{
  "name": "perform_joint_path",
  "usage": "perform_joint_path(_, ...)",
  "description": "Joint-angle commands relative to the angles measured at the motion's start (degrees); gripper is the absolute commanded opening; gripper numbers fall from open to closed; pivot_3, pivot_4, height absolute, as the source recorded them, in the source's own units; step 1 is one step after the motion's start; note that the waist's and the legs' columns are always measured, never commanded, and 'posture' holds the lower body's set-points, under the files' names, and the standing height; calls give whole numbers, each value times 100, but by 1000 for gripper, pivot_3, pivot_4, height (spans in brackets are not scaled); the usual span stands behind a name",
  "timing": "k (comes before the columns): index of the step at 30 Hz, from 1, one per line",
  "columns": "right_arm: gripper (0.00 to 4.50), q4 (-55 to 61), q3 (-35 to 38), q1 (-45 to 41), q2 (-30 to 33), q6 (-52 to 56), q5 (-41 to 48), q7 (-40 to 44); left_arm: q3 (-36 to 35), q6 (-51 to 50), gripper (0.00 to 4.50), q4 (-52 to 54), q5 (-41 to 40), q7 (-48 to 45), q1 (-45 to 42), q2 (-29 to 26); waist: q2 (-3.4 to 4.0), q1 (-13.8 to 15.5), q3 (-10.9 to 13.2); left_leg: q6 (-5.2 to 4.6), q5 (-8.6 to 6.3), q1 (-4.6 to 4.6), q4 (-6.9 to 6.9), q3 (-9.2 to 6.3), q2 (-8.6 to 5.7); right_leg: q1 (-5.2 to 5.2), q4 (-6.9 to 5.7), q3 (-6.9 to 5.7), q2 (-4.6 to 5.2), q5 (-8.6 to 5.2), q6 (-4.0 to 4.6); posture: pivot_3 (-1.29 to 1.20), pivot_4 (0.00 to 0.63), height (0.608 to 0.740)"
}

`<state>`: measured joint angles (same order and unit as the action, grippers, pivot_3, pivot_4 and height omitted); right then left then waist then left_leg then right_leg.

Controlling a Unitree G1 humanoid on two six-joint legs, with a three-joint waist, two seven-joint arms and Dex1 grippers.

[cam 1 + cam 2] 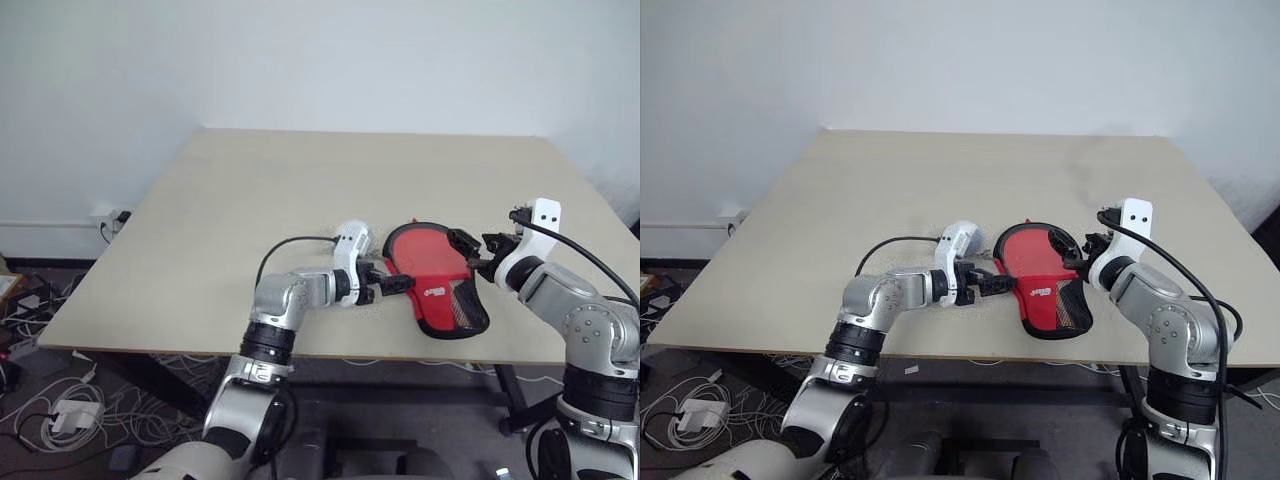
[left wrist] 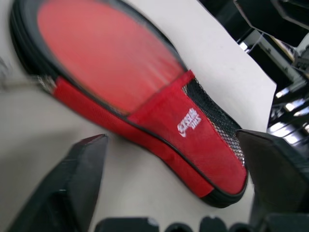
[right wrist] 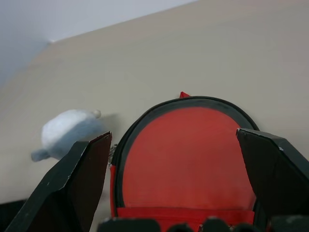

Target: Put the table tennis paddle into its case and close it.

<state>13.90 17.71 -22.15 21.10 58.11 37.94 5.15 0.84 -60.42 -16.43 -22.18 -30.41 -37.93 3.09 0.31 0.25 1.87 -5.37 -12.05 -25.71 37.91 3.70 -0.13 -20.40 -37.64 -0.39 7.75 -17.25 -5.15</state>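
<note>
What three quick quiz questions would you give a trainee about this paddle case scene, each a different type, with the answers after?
1. True or false: the left claw is shut on the case.
2. Where does the case lie? A, on the floor. B, on the table, between the left claw and the right claw. C, at the table's far edge.
3. Fill in: the logo on the case's red fabric is ___.

Key: 1 false, as its fingers stand apart with nothing between them. 2 B. 3 white.
</note>
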Motion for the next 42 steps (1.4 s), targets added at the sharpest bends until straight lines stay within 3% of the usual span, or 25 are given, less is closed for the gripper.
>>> perform_joint_path(1, 4500, 23, 64, -159, -7, -181, -90, -5, -226, -272, 4485, -188, -195, 270, -229, 205, -1, -7, 0, 9, 5, 0, -1, 0, -6, -1, 0, 0, 0, 0, 0, 0, 0, 715)
perform_joint_path(16, 4500, -68, 240, -101, -95, -370, -515, -338, -999, -498, 4485, -2012, -710, 981, -1349, 1072, -4, 23, 2, 21, 11, 0, -1, -6, -15, 0, 1, -6, 7, 0, 0, 0, 0, 715)
perform_joint_path(27, 4500, -144, 471, -116, -197, -426, -631, -500, -768, -1044, 4485, -2112, -1222, 866, -1328, 1456, -4, 18, 2, 34, 11, -1, -4, -6, -15, -1, 2, -6, 11, 0, 0, 0, 0, 715)
perform_joint_path(35, 4500, -140, 539, -125, -211, -441, -687, -527, -787, -499, 4485, -2720, -1213, 1188, -1410, 1625, -7, 35, 0, 43, 5, 0, -1, -11, -16, 6, 2, -11, 16, 0, 0, 0, 0, 715)
perform_joint_path(42, 4500, -132, 596, -130, -277, -472, -673, -596, -525, -168, 2082, -2936, -1223, 1042, -1430, 1665, -8, 36, -1, 44, 4, 0, 0, -15, -19, 10, 3, -16, 21, 0, 1, 0, 0, 715)
